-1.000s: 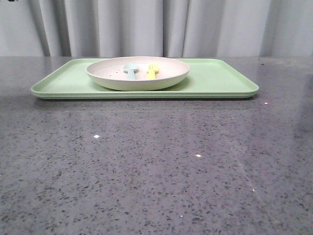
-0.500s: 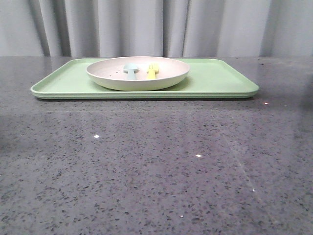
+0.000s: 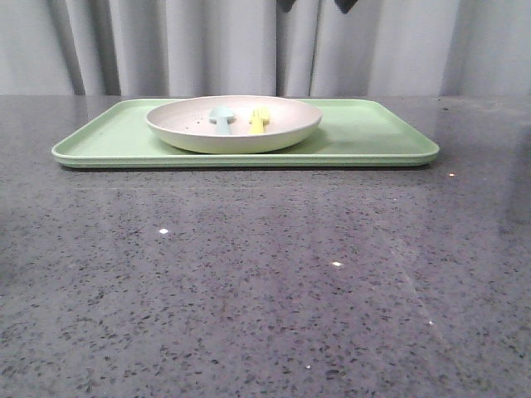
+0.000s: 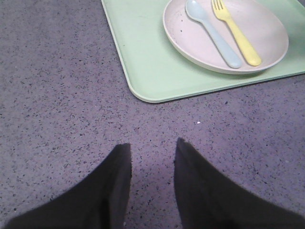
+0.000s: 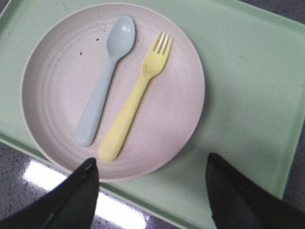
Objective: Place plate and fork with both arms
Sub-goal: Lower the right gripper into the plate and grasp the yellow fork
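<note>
The plate (image 3: 234, 124) sits on the green tray (image 3: 373, 137) near the tabletop's (image 3: 265, 282) far edge, with the fork (image 5: 136, 102) lying inside it next to a blue spoon (image 5: 105, 78). Right claw (image 5: 150, 193) hangs part open over the plate holding nothing; left claw (image 4: 152, 179) is part open and empty above bare tabletop, just off the tray's corner

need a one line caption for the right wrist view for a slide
Open right gripper above a cream plate holding a yellow fork and blue spoon on a green tray.
</note>
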Robot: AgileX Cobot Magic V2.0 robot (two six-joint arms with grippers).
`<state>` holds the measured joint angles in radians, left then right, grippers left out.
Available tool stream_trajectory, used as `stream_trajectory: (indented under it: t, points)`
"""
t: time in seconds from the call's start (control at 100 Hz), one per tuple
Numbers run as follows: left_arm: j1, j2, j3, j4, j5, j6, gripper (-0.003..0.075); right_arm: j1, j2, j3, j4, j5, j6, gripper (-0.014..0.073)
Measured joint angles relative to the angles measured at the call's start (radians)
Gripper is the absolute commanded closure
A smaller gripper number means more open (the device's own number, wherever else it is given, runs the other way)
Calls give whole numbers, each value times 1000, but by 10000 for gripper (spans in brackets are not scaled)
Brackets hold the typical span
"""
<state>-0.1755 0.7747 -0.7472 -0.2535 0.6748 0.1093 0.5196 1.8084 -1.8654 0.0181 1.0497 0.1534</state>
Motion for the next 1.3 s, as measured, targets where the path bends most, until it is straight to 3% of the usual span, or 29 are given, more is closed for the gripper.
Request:
stream_trajectory:
  t: [0.5, 1.3]
  points:
    - [0, 0, 0, -22, 41, 0, 491, 9, 271, -170, 111, 24, 85, 105]
    - [0, 0, 0, -42, 53, 0, 491, 9, 359, -177, 98, -5, 87, 105]
